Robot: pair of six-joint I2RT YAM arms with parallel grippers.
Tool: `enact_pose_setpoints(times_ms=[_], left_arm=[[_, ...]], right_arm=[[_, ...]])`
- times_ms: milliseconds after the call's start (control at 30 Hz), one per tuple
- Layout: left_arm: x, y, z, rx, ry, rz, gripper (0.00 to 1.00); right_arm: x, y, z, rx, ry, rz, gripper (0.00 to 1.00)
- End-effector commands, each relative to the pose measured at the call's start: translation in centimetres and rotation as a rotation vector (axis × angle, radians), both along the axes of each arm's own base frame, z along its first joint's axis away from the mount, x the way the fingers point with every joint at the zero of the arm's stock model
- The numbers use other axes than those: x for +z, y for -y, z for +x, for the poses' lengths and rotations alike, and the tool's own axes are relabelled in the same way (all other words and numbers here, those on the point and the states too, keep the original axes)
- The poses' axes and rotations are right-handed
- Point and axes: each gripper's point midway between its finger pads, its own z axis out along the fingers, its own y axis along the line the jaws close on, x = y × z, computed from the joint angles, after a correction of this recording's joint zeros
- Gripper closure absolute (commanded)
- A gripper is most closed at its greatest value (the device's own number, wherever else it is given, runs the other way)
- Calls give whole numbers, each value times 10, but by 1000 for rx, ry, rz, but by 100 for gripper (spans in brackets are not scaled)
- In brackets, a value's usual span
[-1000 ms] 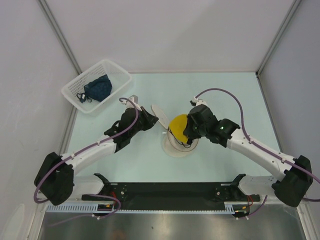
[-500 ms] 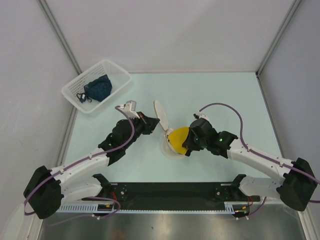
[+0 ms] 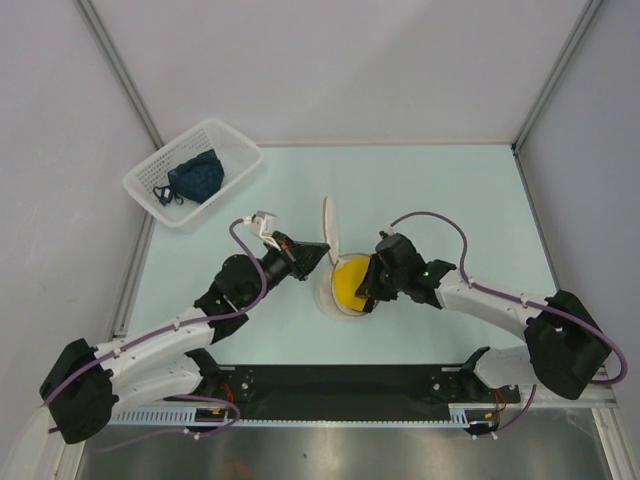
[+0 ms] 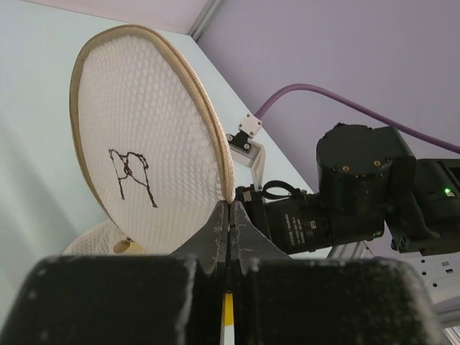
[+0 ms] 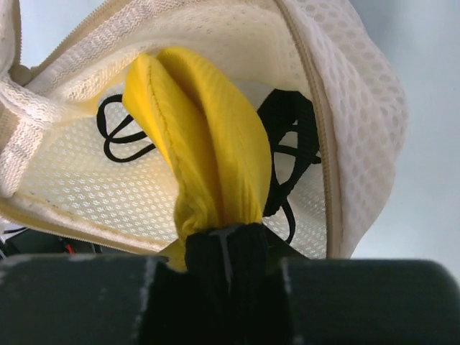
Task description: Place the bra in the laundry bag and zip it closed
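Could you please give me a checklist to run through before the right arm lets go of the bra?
1. Lid held upright, off the opening, by the left claw: ok.
2. Right claw shut on the bra: ok.
3. Bra within the laundry bag, mesh wall around it: ok.
4. Black straps all inside the rim: cannot tell, part is hidden behind the bra.
5. Zip free of fabric all the way round: cannot tell, only one stretch shows.
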Motion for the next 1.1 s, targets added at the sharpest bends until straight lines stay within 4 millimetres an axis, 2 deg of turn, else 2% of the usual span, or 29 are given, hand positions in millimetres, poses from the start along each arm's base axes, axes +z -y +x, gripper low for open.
enact_pose_setpoints(times_ms=[0, 67, 100, 167, 233, 267, 367, 433, 533, 567, 633, 700, 733, 767, 833, 867, 933, 1067], left_arm=[[17, 2, -7, -33, 66, -42, 100], [17, 4, -10, -48, 68, -47, 100], [18, 4, -11, -54, 77, -55, 100], [17, 5, -13, -64, 73, -57, 100], [15, 6, -15, -72, 72, -57, 100], [15, 5, -16, -73, 77, -58, 100], [12, 5, -19, -71, 75, -55, 100], [7, 5, -22, -73, 68, -54, 100], [3, 7, -25, -78, 60, -52, 100], [2, 7, -26, -79, 55, -57, 100], [0, 7, -25, -76, 43, -64, 100], [1, 9, -25, -78, 32, -68, 100], [0, 9, -25, -78, 26, -67, 100], [-3, 5, -19, -35, 8, -61, 100], [-6, 2, -15, -6, -15, -52, 100], [-10, -1, -11, 21, -29, -36, 100], [-14, -2, -9, 35, -36, -26, 100], [-19, -1, -5, 48, -57, -9, 100]], right_arm=[[14, -13, 7, 57, 18, 77, 83], [17, -12, 10, 46, 17, 82, 83], [16, -12, 11, 32, -2, 94, 86], [17, -8, 11, -20, -74, 133, 100], [29, -13, 11, -97, -119, 236, 100], [27, -10, 10, -131, -135, 263, 100], [33, -5, 18, -290, -142, 364, 100], [42, -9, 29, -337, -111, 428, 100], [38, -15, 38, -379, -113, 418, 100], [27, -17, 41, -379, -110, 393, 100], [23, -24, 44, -353, -101, 375, 99], [6, -26, 41, -312, -104, 290, 93], [8, -28, 44, -302, -92, 279, 91], [6, -28, 42, -287, -92, 266, 83], [8, -29, 39, -261, -79, 262, 75], [4, -26, 34, -254, -92, 233, 66], [5, -23, 31, -228, -82, 202, 59], [7, -17, 16, -182, -108, 170, 35]])
